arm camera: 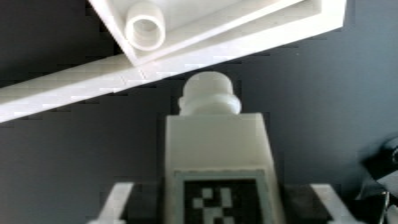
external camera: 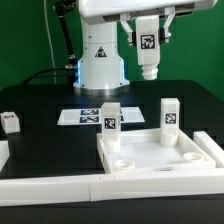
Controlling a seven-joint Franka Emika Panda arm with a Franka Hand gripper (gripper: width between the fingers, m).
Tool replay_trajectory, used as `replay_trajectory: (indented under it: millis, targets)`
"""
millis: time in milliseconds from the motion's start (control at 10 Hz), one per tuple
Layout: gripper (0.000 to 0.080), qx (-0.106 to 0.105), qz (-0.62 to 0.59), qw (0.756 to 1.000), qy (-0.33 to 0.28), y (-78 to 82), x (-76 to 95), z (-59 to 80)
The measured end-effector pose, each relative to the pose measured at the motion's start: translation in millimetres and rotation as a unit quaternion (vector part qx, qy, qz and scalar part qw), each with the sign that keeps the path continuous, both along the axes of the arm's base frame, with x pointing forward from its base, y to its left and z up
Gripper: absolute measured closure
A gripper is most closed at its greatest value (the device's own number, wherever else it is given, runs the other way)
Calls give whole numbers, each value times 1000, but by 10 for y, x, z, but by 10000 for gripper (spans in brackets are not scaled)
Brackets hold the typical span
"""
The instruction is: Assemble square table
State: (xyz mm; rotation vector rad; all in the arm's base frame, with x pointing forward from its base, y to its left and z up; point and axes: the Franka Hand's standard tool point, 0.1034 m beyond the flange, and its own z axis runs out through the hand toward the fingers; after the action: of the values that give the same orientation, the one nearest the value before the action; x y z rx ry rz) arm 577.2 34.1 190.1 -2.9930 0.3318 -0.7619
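My gripper (external camera: 148, 42) hangs high above the table, shut on a white leg block (external camera: 149, 58) that points down with its tag facing out. In the wrist view the held leg (arm camera: 217, 150) fills the middle, its round peg tip (arm camera: 210, 92) foremost, and my fingers (arm camera: 121, 200) stand on either side of it. The square table top (external camera: 205, 150) lies at the front in the exterior view's right half. Two leg blocks (external camera: 110, 118) (external camera: 169, 115) stand upright at its far rim. Another leg block (external camera: 10, 122) lies at the exterior view's left. A corner of the top with a round socket (arm camera: 146, 32) shows in the wrist view.
The marker board (external camera: 78, 116) lies flat in front of the robot base (external camera: 100, 65). Long white border bars (external camera: 60, 187) run along the front edge of the table, and one shows in the wrist view (arm camera: 63, 95). A green wall stands behind.
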Motion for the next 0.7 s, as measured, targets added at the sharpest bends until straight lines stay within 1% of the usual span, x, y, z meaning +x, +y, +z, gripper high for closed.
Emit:
replay_trajectory:
  millis: [100,200,400,500,600,700]
  targets:
    - [514,0,-3,1000,9,61,-78,-237]
    - [514,-4,7,1000,19,249,-66,-424]
    - [514,-4,4,1000,18,450,48,-661]
    - [514,0,3,1000,15,544,84,-719]
    - [514,6,-1,1000,13,637,85,-741]
    - [514,1,8,1000,14,635,81,-742]
